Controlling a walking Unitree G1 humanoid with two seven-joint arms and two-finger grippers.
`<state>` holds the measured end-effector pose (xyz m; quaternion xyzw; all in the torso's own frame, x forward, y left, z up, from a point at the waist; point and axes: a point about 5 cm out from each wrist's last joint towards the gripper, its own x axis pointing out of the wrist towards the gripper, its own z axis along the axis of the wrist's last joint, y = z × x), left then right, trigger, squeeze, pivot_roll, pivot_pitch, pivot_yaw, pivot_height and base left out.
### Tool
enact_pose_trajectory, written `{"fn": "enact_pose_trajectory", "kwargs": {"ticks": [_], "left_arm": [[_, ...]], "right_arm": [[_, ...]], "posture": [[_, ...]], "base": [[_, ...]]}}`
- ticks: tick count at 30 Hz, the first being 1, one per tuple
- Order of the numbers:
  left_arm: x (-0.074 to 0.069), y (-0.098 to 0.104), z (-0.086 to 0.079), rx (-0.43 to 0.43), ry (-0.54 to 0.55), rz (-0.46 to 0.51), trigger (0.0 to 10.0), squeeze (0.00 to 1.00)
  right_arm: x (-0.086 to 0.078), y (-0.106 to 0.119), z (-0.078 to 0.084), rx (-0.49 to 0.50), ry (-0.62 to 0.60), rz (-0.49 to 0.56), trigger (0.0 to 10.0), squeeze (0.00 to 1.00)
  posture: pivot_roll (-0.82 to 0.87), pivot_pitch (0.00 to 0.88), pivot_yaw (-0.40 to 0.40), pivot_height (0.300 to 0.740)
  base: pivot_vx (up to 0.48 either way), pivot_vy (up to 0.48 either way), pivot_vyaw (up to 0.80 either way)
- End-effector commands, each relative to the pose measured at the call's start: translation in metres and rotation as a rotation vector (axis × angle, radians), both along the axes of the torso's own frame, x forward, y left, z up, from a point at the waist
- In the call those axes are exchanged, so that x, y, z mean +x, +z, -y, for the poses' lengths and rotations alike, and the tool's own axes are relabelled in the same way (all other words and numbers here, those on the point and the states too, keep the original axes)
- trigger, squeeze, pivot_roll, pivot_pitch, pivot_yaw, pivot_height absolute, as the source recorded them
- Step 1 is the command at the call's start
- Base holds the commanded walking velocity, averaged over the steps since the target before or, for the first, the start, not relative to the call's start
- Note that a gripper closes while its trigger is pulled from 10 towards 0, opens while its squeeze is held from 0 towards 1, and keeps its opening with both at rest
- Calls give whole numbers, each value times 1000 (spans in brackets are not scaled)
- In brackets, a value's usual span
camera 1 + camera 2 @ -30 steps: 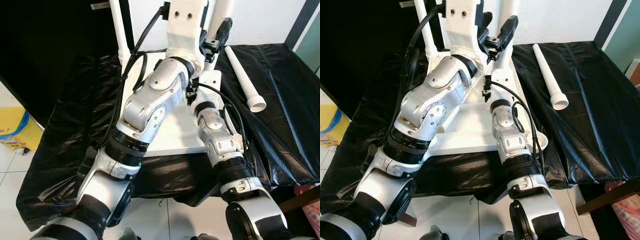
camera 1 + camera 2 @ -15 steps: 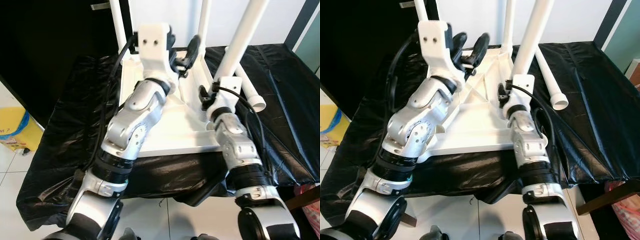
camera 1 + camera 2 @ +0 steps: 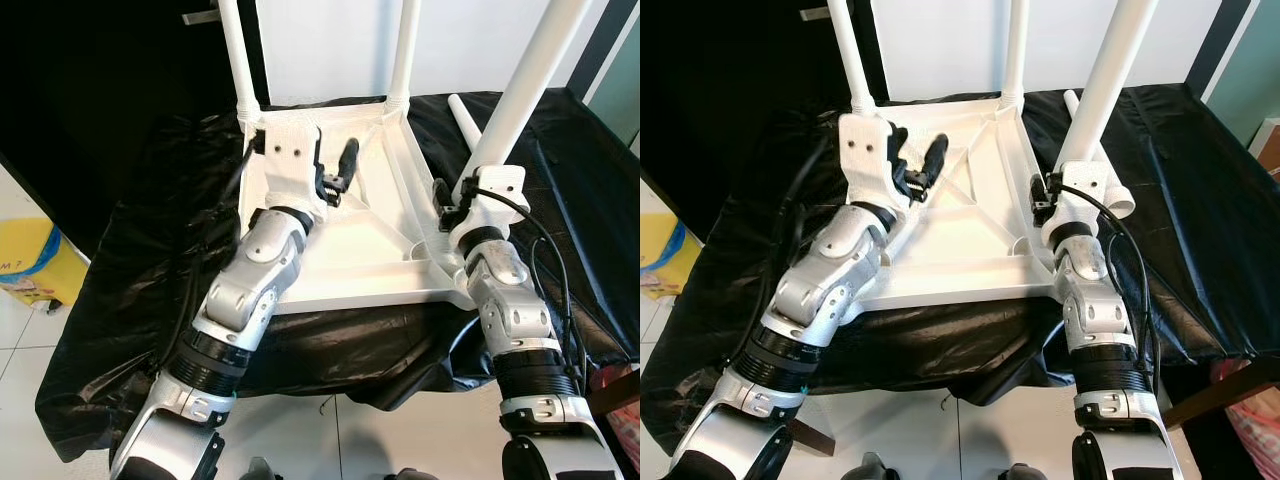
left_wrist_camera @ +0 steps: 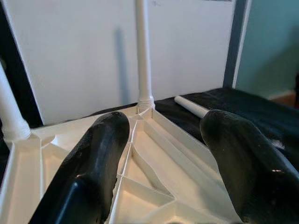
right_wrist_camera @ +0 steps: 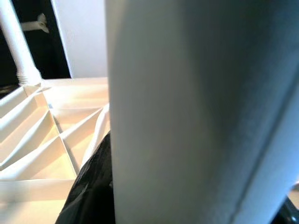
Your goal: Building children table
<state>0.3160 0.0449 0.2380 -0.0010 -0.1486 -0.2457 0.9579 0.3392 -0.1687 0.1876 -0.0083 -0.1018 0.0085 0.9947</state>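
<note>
the white ribbed plastic tabletop lies upside down on the bench draped in black plastic sheeting. two white tube legs stand in its corners at 11 and 12 o'clock. the right tool pinches a slanting third leg at 2 o'clock near its base. the left tool hovers spread over the ribs. a loose white tube leg lies behind on the sheeting. if the held leg goes in tilted, it may jam or pop from its socket.
</note>
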Motion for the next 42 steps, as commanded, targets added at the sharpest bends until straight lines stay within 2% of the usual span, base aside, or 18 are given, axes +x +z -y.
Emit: {"fn": "enact_pose_trajectory", "kwargs": {"ticks": [1,6,15,16,18,28,42], "left_arm": [[-10,-13,14,114,-230,9,10000,0],[-26,-25,22,136,-398,-5,10000,0],[-46,-42,27,212,-590,-29,10000,0],[-52,-46,26,237,-667,-40,10000,0],[-57,-48,26,245,-719,-53,10000,0],[-65,-56,24,288,-831,-83,10000,0],[-67,-59,25,289,-840,-103,10000,0]], "right_arm": [[-4,3,2,-17,1,32,10000,0],[-12,-2,9,-32,-17,30,10000,0],[-19,-9,16,-40,-33,18,10000,0],[-21,-10,17,-44,-36,15,10000,0],[-23,-11,18,-51,-39,15,10000,0],[-28,-13,21,-59,-44,8,10000,0],[-34,-20,19,-67,-34,-22,10000,0]], "posture": [[-110,36,44,740],[-106,51,46,740],[-102,67,53,740],[-103,69,56,740],[-104,73,59,740],[-113,81,65,740],[-120,80,56,740]], "base": [[0,0,0],[0,0,0],[0,0,0],[0,0,0],[0,0,0],[0,0,0],[0,0,0]]}}
